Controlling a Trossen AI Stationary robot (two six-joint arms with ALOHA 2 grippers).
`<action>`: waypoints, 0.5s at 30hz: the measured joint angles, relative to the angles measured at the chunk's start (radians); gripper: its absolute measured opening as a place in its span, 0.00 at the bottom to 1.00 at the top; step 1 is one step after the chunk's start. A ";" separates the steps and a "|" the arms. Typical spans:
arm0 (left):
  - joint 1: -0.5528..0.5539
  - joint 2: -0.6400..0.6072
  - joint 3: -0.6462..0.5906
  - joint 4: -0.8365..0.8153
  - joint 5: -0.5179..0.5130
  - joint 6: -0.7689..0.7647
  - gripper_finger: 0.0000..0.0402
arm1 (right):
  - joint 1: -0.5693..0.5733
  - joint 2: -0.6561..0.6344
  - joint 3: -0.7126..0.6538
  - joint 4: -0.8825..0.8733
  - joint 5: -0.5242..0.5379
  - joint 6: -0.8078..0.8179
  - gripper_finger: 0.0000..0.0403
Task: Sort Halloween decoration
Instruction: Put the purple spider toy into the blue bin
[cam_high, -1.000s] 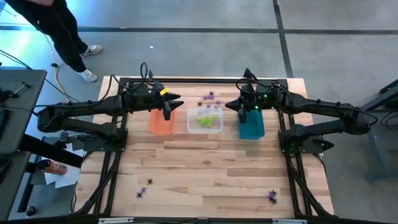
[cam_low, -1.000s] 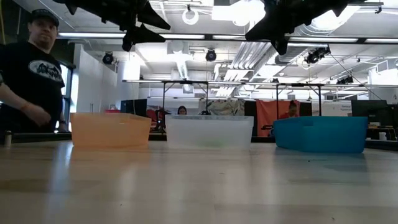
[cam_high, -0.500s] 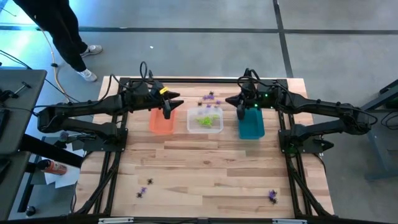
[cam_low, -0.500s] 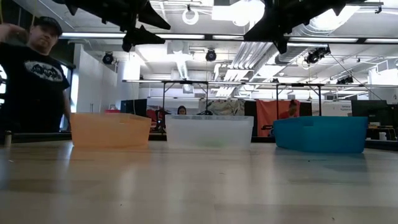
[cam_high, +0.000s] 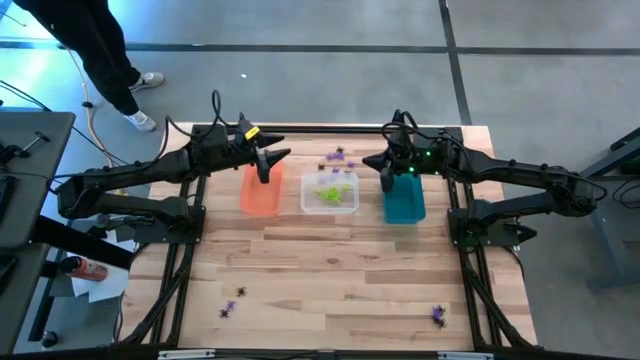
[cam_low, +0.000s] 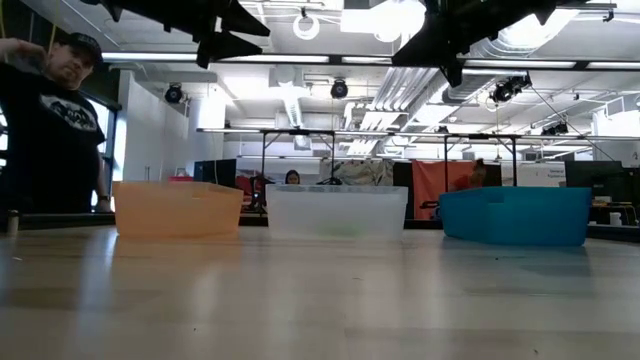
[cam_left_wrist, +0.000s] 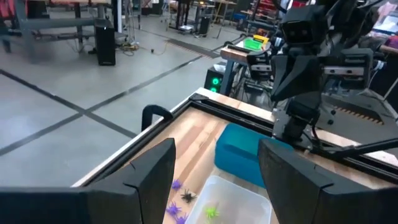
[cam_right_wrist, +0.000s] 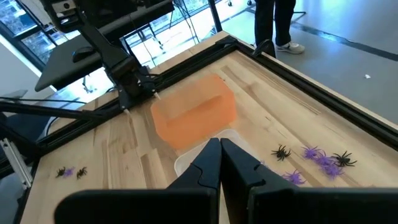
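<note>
Currently, spider trinkets (cam_high: 338, 157) lie between my grippers, behind clear bin (cam_high: 330, 192); strays near front edge. Left gripper (cam_high: 264, 170) above orange bin (cam_high: 259, 192), fingers spread, empty. Right gripper (cam_high: 388, 178) above teal bin (cam_high: 404, 200), closed, empty.

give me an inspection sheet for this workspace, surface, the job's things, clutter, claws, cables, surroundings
Surface: wooden table, black frame.
Job's things: green spiders in the clear bin; purple and black spiders behind it; more purple and black spiders near the front edge. Orange bin, teal bin.
Clutter: nothing seen.
Claws: left claw open, above the orange bin; right claw shut, beside the teal bin; neither holds anything.
Cables: black loops on both arms.
Surroundings: person beyond the table's left side.
</note>
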 joint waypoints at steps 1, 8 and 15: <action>0.000 0.000 0.000 0.003 0.000 0.000 0.54 | 0.000 0.000 0.000 0.000 -0.001 -0.002 0.00; 0.000 0.000 0.000 0.007 0.000 -0.030 0.54 | -0.001 0.033 0.000 0.042 -0.142 0.047 0.00; 0.000 0.000 0.000 0.111 0.001 -0.158 0.54 | 0.187 0.116 0.001 -0.013 -0.523 0.320 0.00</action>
